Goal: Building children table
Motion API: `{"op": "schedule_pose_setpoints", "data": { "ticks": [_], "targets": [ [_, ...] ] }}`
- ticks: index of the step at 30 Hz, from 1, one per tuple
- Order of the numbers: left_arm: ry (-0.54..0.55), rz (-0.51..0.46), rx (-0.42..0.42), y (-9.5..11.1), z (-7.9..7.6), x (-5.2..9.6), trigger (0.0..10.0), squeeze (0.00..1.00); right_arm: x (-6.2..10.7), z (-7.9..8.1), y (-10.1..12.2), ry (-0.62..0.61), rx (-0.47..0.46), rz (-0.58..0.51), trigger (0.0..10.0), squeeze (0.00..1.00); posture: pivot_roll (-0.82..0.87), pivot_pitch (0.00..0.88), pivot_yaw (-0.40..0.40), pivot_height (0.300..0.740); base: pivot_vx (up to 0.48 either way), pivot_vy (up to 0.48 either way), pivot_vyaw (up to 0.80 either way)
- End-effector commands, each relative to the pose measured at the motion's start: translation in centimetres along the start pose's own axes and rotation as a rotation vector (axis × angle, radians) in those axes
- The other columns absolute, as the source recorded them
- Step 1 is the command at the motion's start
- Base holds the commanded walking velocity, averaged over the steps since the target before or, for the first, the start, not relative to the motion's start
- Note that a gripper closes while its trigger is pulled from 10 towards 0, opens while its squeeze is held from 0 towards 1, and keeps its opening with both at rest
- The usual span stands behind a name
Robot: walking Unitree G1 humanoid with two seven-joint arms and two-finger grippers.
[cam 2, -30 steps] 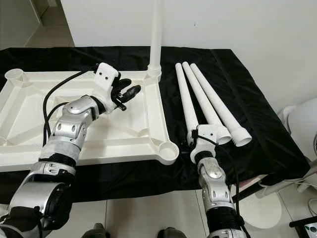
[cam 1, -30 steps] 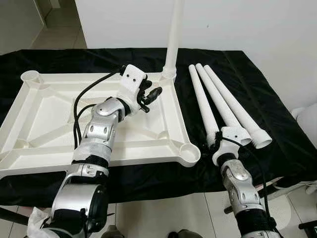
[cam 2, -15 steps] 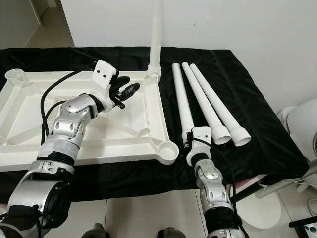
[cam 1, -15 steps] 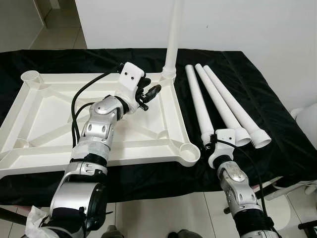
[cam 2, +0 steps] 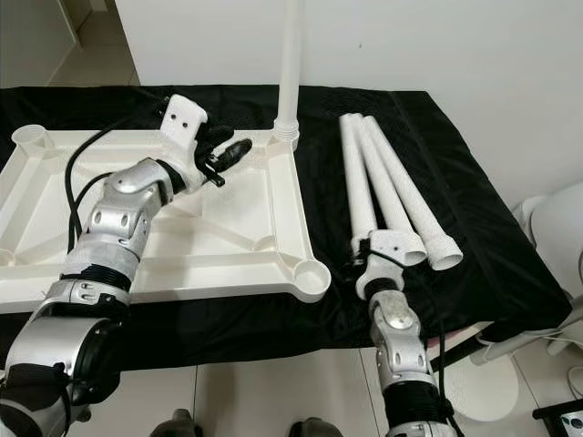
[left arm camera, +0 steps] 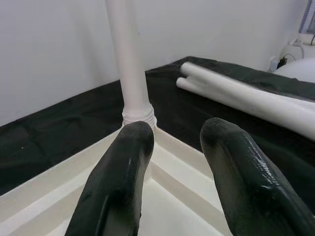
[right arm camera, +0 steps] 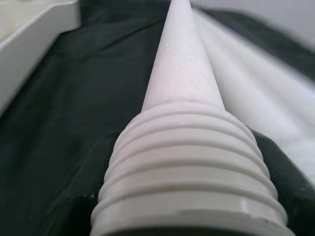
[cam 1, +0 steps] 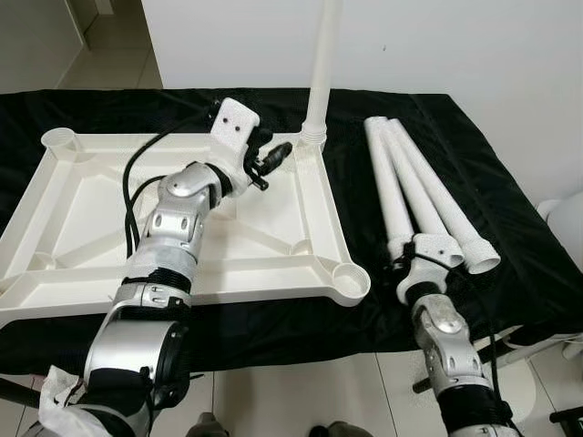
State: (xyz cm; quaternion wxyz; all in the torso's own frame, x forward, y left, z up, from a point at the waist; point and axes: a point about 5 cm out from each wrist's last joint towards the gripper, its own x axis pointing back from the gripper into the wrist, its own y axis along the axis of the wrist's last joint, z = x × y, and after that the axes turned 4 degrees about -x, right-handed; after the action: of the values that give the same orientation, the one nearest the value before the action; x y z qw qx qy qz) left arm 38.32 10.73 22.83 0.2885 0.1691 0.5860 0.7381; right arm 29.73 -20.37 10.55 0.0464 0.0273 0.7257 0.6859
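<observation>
The white tabletop (cam 1: 82,209) lies upside down on a black cloth. One white leg (cam 1: 321,64) stands upright in its far right corner socket. My left gripper (cam 1: 273,159) hovers open over the tabletop just left of that leg, seen past its fingers (left arm camera: 123,177) in the left wrist view. Three loose legs (cam 1: 428,196) lie bunched together to the right. My right gripper (cam 1: 405,258) is shut on the threaded end (right arm camera: 187,172) of the leftmost leg (cam 1: 387,187), near the table's front edge.
Open corner sockets show at the near right (cam 1: 351,278) and far left (cam 1: 59,139) of the tabletop. The black cloth (cam 1: 519,209) hangs over the table's front edge above a tiled floor. A white wall stands behind, and a white object (cam 1: 567,218) sits at the right.
My right gripper has carried its leg to the right, so it now lies against the other two. My left gripper has moved up towards the upright leg.
</observation>
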Motion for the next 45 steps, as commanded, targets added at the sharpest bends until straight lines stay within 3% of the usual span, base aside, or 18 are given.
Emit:
{"op": "schedule_pose_setpoints", "data": {
  "ticks": [1, 3, 4, 5, 6, 10, 18, 33, 34, 37, 38, 45],
  "targets": [
    [0.077, -0.012, 0.032, 0.5, 0.4, -0.5, 10.0, 0.00, -0.5, -0.7, 1.7, -0.043, 0.011, -0.074, 10.0, 0.00, 0.01, 0.000, -0.030, 0.740, 0.000, 0.000, 0.00],
    [0.068, -0.020, 0.048, 0.7, 0.4, -0.7, 10.0, 0.02, -0.7, -1.0, 2.5, -0.054, 0.011, -0.103, 10.0, 0.00, 0.01, 0.000, -0.029, 0.740, 0.000, 0.000, 0.00],
    [0.056, -0.024, 0.073, 0.8, 0.4, -0.8, 10.0, 0.65, -0.8, -1.2, 3.1, -0.067, 0.014, -0.131, 10.0, 0.00, 0.01, 0.000, -0.029, 0.740, 0.000, 0.000, 0.00],
    [0.056, -0.024, 0.073, 0.8, 0.4, -0.8, 10.0, 0.65, -0.8, -1.2, 3.1, -0.067, 0.014, -0.131, 10.0, 0.00, 0.01, 0.000, -0.029, 0.740, 0.000, 0.000, 0.00],
    [0.040, -0.033, 0.103, 1.0, 0.4, -1.0, 10.0, 1.00, -0.9, -1.3, 3.7, -0.076, 0.012, -0.160, 10.0, 0.00, 0.01, 0.000, -0.026, 0.740, 0.000, 0.000, 0.00],
    [0.019, -0.066, 0.110, 1.9, 0.4, -1.4, 10.0, 1.00, -1.1, -0.9, 5.9, -0.024, -0.036, -0.273, 10.0, 0.00, 0.00, 0.000, -0.020, 0.740, 0.000, 0.000, 0.00],
    [-0.001, -0.097, 0.122, 2.9, 0.5, -1.7, 10.0, 1.00, -0.8, -0.2, 7.3, 0.030, -0.055, -0.367, 10.0, 0.00, 0.00, 0.000, -0.020, 0.740, 0.000, 0.000, 0.00],
    [-0.076, -0.131, 0.196, 4.4, 0.2, -2.2, 10.0, 1.00, -0.5, 0.5, 10.7, 0.095, 0.042, -0.524, 10.0, 0.00, 0.00, 0.000, -0.013, 0.740, 0.000, 0.000, 0.00],
    [-0.095, -0.143, 0.232, 4.8, 0.1, -2.3, 10.0, 0.03, -0.4, 0.6, 11.4, 0.107, 0.061, -0.556, 10.0, 0.00, 0.00, 0.000, -0.013, 0.740, 0.000, 0.000, 0.00],
    [-0.116, -0.152, 0.280, 5.3, 0.1, -2.4, 10.0, 0.00, -0.4, 0.7, 12.0, 0.118, 0.081, -0.582, 10.0, 0.00, 0.00, 0.000, -0.009, 0.740, 0.000, 0.000, 0.00],
    [-0.154, -0.157, 0.326, 5.6, 0.0, -2.5, 10.0, 0.00, -0.3, 1.0, 12.5, 0.131, 0.106, -0.609, 10.0, 0.00, 0.00, 0.000, -0.008, 0.740, 0.000, 0.000, 0.00],
    [-0.300, -0.185, 0.433, 6.7, -0.7, -2.6, 10.0, 0.00, 0.2, 2.1, 13.7, 0.190, 0.166, -0.683, 10.0, 0.00, 0.00, 0.000, -0.007, 0.740, 0.000, 0.000, 0.00]
  ]
}}
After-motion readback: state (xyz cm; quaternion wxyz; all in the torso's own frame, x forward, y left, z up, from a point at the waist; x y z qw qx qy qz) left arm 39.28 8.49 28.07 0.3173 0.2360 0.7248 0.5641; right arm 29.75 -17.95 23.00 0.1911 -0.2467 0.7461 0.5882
